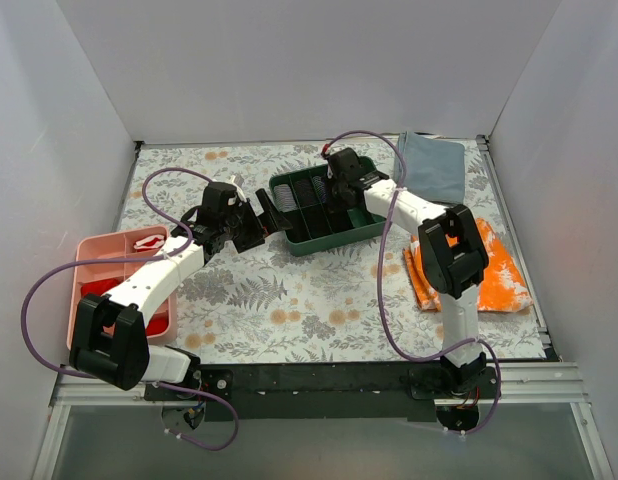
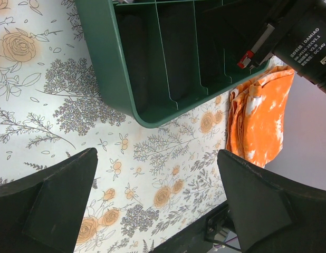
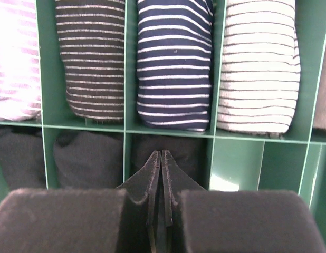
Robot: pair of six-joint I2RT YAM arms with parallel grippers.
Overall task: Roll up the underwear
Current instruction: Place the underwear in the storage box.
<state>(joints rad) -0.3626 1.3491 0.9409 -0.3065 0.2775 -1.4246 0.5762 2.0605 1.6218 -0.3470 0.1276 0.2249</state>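
Right gripper (image 3: 161, 155) was over the green tray (image 2: 105, 58), pointing down into it, fingers pressed together with nothing between them. The underwear (image 3: 189, 153) showed as a black roll in the compartment directly under those fingertips, not gripped. I couldn't tell whether the tips touched the fabric. More black rolls (image 3: 89, 158) sat in neighbouring compartments of the same row, and striped rolls (image 3: 173, 63) filled the next row. Left gripper (image 2: 157, 158) hung above the floral table (image 1: 289, 300) just left of the tray, fingers spread wide and holding nothing. The tray sat mid-table, toward the far side. The orange cloth (image 1: 499, 275) lay near right, the grey-blue cloth (image 1: 434, 165) was in the far right corner, and the pink tray (image 1: 89, 262) sat at the left edge.
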